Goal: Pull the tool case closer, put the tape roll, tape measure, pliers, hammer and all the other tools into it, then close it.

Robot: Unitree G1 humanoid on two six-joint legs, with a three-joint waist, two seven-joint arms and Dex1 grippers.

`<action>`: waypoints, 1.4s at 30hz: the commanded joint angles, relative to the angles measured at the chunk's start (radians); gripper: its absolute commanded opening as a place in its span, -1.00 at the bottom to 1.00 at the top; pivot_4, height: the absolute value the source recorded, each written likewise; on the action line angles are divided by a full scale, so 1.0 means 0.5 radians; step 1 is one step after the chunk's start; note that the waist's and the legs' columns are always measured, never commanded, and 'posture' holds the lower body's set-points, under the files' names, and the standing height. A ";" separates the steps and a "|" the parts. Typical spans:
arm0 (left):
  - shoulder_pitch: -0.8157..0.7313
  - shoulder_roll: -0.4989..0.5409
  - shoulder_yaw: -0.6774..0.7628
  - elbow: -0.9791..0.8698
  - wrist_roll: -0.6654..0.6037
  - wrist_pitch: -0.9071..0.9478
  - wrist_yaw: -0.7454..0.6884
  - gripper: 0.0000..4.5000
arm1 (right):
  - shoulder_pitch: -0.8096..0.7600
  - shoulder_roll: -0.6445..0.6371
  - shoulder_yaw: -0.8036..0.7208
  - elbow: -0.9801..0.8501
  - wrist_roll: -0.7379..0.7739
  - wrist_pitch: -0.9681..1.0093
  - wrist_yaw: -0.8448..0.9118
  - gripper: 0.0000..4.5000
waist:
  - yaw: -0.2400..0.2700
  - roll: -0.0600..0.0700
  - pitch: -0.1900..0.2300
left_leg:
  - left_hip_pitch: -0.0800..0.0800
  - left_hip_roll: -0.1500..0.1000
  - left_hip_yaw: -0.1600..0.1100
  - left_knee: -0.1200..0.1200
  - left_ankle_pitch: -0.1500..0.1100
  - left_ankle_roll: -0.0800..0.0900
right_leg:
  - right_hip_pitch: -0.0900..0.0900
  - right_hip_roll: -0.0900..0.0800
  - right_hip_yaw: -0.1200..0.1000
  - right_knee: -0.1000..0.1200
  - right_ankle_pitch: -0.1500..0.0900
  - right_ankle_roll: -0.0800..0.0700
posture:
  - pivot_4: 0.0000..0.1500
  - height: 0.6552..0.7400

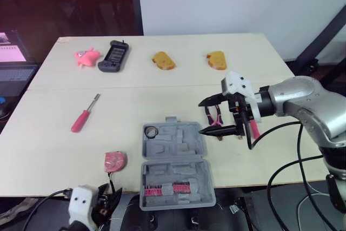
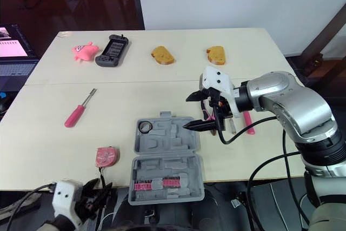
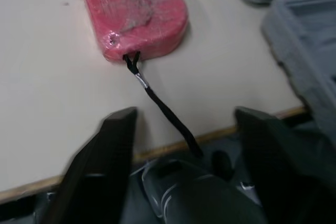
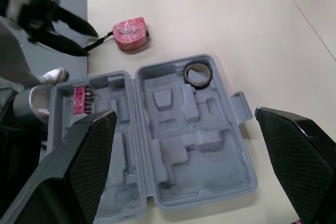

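the grey moulded plastic tool case (image 1: 173,166) lay open flat in the lower centre of the head view, its near half reaching the front edge of the pale wooden table (image 1: 48,155). its far half had shaped empty recesses, with a small dark tape roll (image 1: 151,131) seated in the upper left corner. a row of pink-collared bits (image 1: 165,189) sat in the near half. a pink, rounded tape measure (image 1: 114,161) with a black cord lay just left of the case. pink-handled pliers (image 1: 213,116) lay off its upper right corner. the right gripper (image 1: 201,116) hovered by the case's right edge, fingers spread wide. the left gripper (image 3: 184,124) hung at the table's front edge, fingers also spread, empty.
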 commanded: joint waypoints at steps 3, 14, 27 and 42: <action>-0.070 0.247 0.392 -0.133 -0.443 -0.021 -0.353 0.96 | 0.015 0.035 -0.069 -0.022 0.001 -0.083 -0.027 1.00 | 0.011 0.005 0.003 | -0.001 -0.002 0.000 0.000 0.000 0.000 | 0.000 -0.005 -0.004 0.000 0.000 0.000 | 1.00 0.50; -0.854 0.965 0.291 0.580 -0.293 -0.137 -1.161 0.96 | 0.112 0.058 -0.124 -0.092 -0.006 -0.159 -0.126 1.00 | 0.005 0.006 0.004 | -0.002 -0.003 0.005 0.000 0.003 0.007 | 0.001 -0.001 -0.011 0.000 0.002 0.002 | 1.00 0.50; -1.864 1.017 -0.344 1.746 0.264 -0.854 -1.757 0.96 | 0.156 -0.035 -0.312 -0.358 0.362 0.172 -0.200 1.00 | 0.014 0.007 0.005 | -0.002 -0.002 0.009 -0.006 0.006 0.003 | -0.003 -0.005 -0.014 0.001 0.005 0.002 | 1.00 0.50; -2.091 0.865 -0.517 2.236 0.459 -1.230 -1.707 0.96 | 0.155 -0.124 -0.285 -0.303 0.226 0.070 -0.253 1.00 | 0.016 0.006 0.004 | -0.003 -0.002 0.012 -0.004 0.007 0.003 | -0.006 -0.006 -0.014 0.011 0.008 0.008 | 1.00 0.50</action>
